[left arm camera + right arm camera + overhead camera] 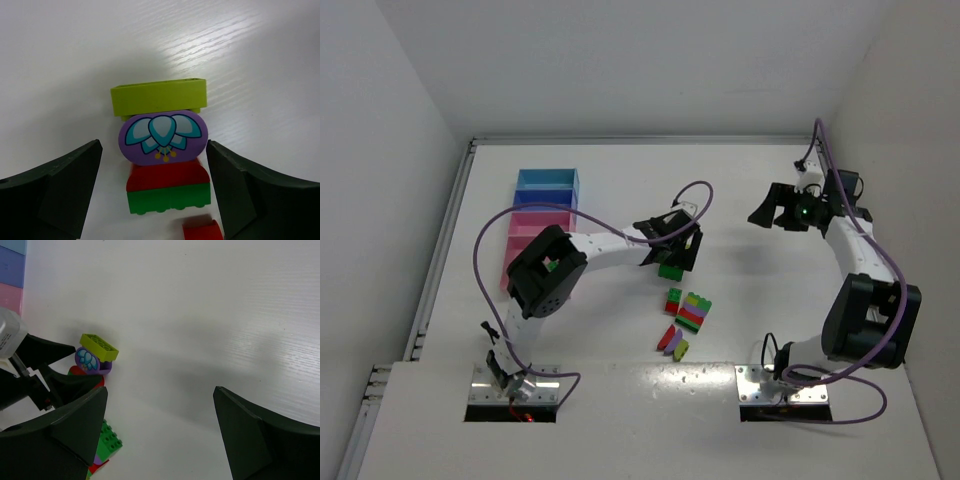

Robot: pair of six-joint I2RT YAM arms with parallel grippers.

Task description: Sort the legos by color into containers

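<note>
Legos (pixel 686 312) are found grouped at mid-counter, with one in a tray. At far left, the containers (pixel 546 188) are set in a row of blue and pink compartments, partly hidden by the left arm (pixel 590 245). A green brick is seen in the parts that show.

To their right, the left hand (pixel 152 147) is positioned low over a multicoloured stack (pixel 162 155) resting on the counter (pixel 60 60). The stack is made up of a yellow-green brick (pixel 159 97), a purple rounded piece (pixel 162 137) printed with a flower, a red brick (pixel 167 175) and a green brick (pixel 167 199). The hand is spread wide, with one finger on each side of the stack. Nothing is held, and contact on the right-hand flank cannot be confirmed.

The step in hand is judged to be the pick-up of this stack. The next move is judged to call for the fingers to be closed on the stack's flanks. Since four colours are joined, separation is required before sorting.

Just right and nearer, the remaining bricks (pixel 672 340) are noted lying free. At far right, the right hand (pixel 160 392) is positioned above bare counter, well apart from the bricks, spread wide and empty.
</note>
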